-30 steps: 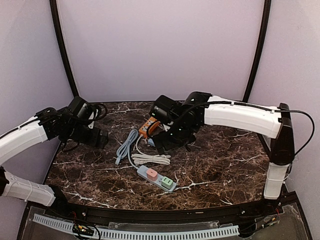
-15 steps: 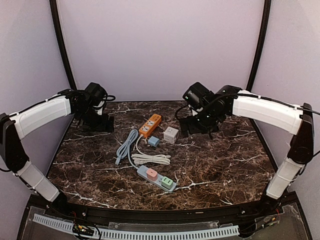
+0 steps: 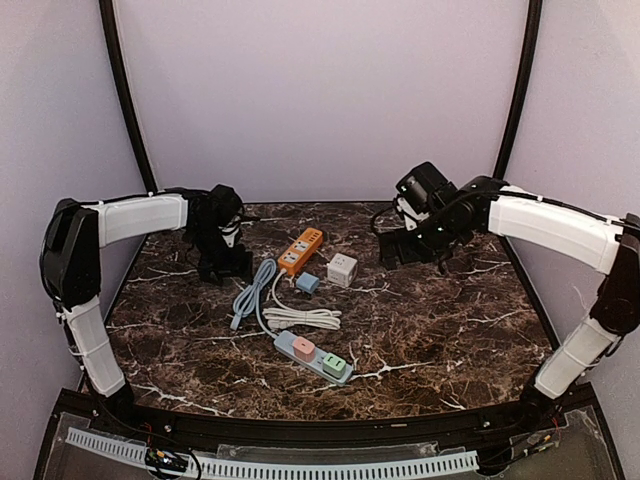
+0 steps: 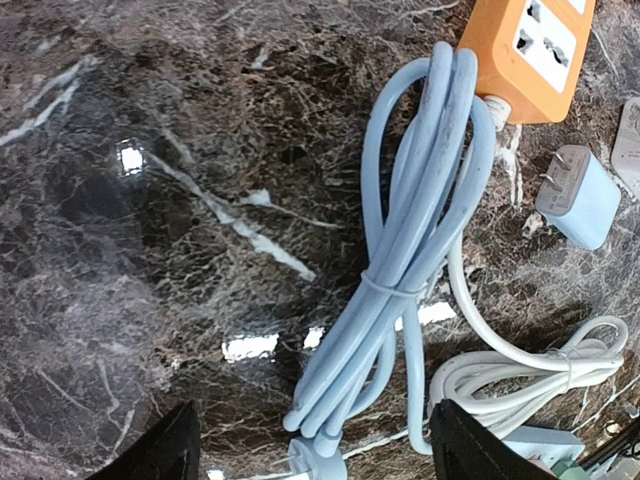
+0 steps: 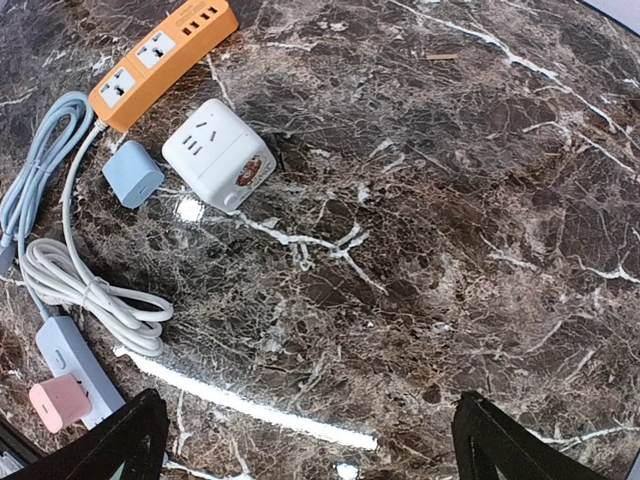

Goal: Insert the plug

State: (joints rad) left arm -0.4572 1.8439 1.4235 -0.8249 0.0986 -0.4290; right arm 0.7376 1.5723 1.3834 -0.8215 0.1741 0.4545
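Note:
An orange power strip (image 3: 301, 250) lies at the back middle of the marble table, with a light blue cable bundle (image 3: 252, 292) to the left. A small blue plug adapter (image 3: 307, 283) and a white cube socket (image 3: 342, 268) lie beside it. My left gripper (image 3: 222, 268) is open and empty, left of the bundle. In the left wrist view the gripper (image 4: 315, 455) hovers over the bundle (image 4: 420, 230), near the cable's plug end (image 4: 318, 462). My right gripper (image 3: 405, 250) is open and empty, right of the cube. The right wrist view shows this gripper (image 5: 310, 450) over bare marble.
A blue-grey power strip (image 3: 314, 357) with pink and green plug adapters lies nearer the front, the orange strip's coiled white cord (image 3: 300, 318) behind it. The right wrist view shows the cube (image 5: 218, 152), the adapter (image 5: 132, 173), the orange strip (image 5: 160, 60) and the white cord (image 5: 90, 290).
My right arm has drawn back to the right, away from the orange strip, uncovering the cube and the adapter. My left arm has swung right towards the blue cable bundle.

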